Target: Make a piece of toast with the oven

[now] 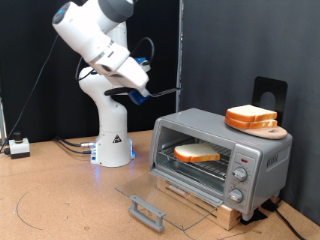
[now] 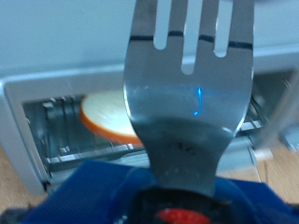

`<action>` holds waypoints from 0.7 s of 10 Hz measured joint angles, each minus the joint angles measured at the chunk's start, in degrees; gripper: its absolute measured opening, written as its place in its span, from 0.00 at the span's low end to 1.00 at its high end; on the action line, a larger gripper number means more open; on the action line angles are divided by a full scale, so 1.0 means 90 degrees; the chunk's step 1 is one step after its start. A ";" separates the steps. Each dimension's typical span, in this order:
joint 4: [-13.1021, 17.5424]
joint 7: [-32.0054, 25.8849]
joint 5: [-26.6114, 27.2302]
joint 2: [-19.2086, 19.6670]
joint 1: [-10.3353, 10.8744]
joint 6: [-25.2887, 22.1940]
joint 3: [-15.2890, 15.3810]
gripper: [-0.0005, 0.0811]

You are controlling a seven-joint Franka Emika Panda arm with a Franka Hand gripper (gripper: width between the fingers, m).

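The gripper (image 1: 140, 92), jaws clenched on a metal fork (image 2: 192, 84), hangs raised, well clear of the oven (image 1: 222, 150). Ahead of the tines, the piece of toast (image 1: 197, 153) lies on the rack; the lowered glass door (image 1: 160, 192) risks being struck.

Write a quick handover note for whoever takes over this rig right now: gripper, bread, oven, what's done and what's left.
Gripper: raised above the table to the exterior view's left of the oven, holding a metal fork pointed at the oven.
Pale bread slice with golden-brown crust: lying on the wire rack inside.
Small silver toaster oven: glass door folded down open.
More slices are stacked on a wooden board on top of the oven.
Done: bread is in the oven.
Left: door not yet closed; the knob settings are unreadable.
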 joint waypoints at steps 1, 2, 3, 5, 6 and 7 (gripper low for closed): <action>-0.0010 -0.0036 -0.0026 -0.0047 0.0120 -0.0096 0.0141 0.57; -0.0040 -0.0040 -0.0052 -0.0106 0.0226 -0.0127 0.0320 0.57; -0.0091 -0.0037 -0.0057 -0.0183 0.0321 -0.0149 0.0505 0.57; -0.0240 0.0069 0.0006 -0.0375 0.0486 -0.0177 0.0847 0.57; -0.0327 0.0178 0.0082 -0.0478 0.0555 -0.0176 0.1018 0.57; -0.0414 0.0311 0.0188 -0.0585 0.0621 -0.0173 0.1193 0.57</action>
